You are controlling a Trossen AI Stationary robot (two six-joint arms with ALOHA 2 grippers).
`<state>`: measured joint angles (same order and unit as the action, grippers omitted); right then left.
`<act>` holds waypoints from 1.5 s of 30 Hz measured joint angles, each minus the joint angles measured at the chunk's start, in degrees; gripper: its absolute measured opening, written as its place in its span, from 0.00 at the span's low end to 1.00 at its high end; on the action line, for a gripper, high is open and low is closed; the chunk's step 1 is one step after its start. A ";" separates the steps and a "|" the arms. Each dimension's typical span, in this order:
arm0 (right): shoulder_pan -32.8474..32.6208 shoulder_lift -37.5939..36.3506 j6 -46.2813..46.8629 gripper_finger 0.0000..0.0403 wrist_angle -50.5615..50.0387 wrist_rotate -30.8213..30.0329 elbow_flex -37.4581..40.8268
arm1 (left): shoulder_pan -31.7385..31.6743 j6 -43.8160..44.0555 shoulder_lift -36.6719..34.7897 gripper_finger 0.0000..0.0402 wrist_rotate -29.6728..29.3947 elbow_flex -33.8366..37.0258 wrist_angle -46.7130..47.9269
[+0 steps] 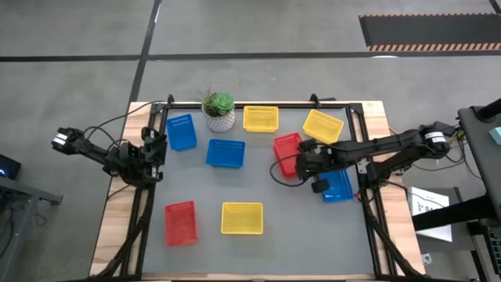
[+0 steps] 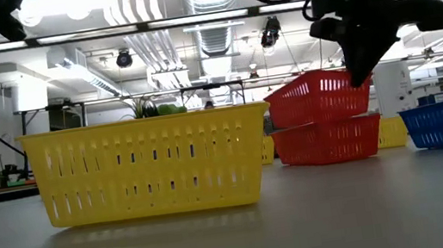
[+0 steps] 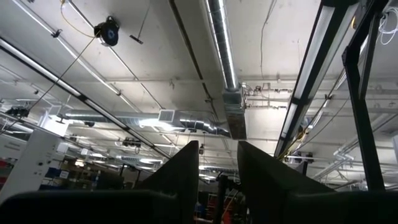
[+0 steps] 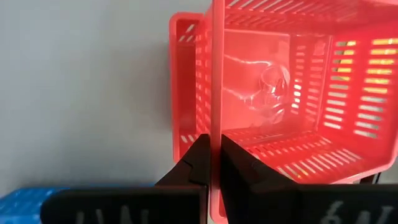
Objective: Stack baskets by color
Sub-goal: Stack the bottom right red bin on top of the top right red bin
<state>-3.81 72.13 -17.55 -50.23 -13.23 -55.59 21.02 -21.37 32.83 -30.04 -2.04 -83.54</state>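
two red baskets (image 2: 323, 118) stacked (upper tilted), seemingly pinched by right gripper (image 4: 213, 163).

I count red baskets (image 1: 287, 153), blue baskets (image 1: 225, 153) and yellow baskets (image 1: 242, 218), all slotted mesh, plus a green plant (image 1: 218, 103) in a white patterned pot (image 1: 220, 121), on grey table (image 1: 297, 227).

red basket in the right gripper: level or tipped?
Tipped. In the low view the held red basket hangs slanted above the other red basket, with the right gripper shut on its wall.
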 joint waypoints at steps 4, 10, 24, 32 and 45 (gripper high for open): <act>0.11 1.58 0.01 0.03 -0.20 -0.02 -0.95 | 0.02 0.00 0.01 0.24 0.00 0.00 0.03; 0.21 3.33 0.00 0.03 -0.28 -0.01 -1.29 | 0.04 -0.02 0.08 0.24 0.00 0.02 -0.01; 0.24 5.67 0.03 0.03 -0.46 -0.04 -1.27 | 0.02 -0.04 -0.01 0.24 0.00 0.04 0.01; 0.39 5.62 5.34 0.04 -0.32 -0.27 -1.27 | 0.00 -0.04 0.01 0.24 0.00 0.04 -0.01; 0.34 5.15 7.16 0.27 -0.33 -0.15 -1.29 | 0.00 -0.04 0.08 0.24 0.00 0.04 0.01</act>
<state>-3.47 77.28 -10.39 -50.57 -13.38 -56.88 21.02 -21.41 32.91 -30.04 -2.00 -83.53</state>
